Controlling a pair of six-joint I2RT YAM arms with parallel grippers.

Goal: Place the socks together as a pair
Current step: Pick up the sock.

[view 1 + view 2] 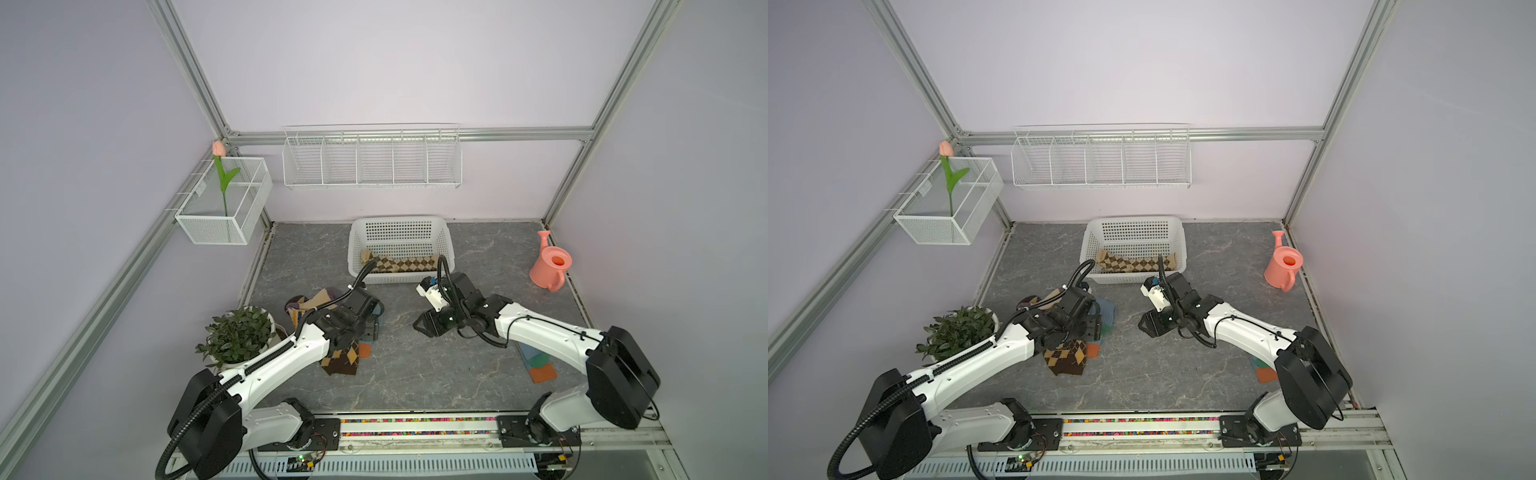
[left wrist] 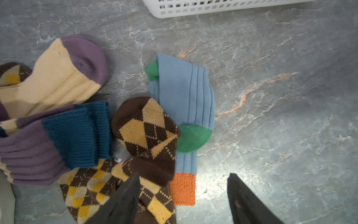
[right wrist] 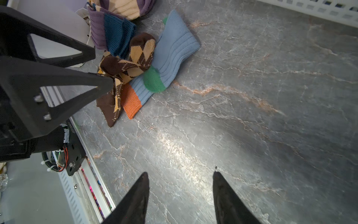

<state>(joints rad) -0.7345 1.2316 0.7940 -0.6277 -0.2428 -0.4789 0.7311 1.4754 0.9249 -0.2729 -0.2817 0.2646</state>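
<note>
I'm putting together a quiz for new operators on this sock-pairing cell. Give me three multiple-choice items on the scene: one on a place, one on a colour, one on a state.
1. Where does the tan argyle sock lie?
A) in a drawer
B) in the white basket
C) on a chair

2. What colour is the cuff of the light blue sock?
A) purple
B) white
C) orange

3. How is the right pincer?
A) open, over bare table
B) shut on a sock
C) shut, empty

Key:
1. B, the argyle pattern shows inside the basket's walls in both top views.
2. C, an orange band ends the sock in the left wrist view.
3. A, its jaws stand apart with only table between them.
</note>
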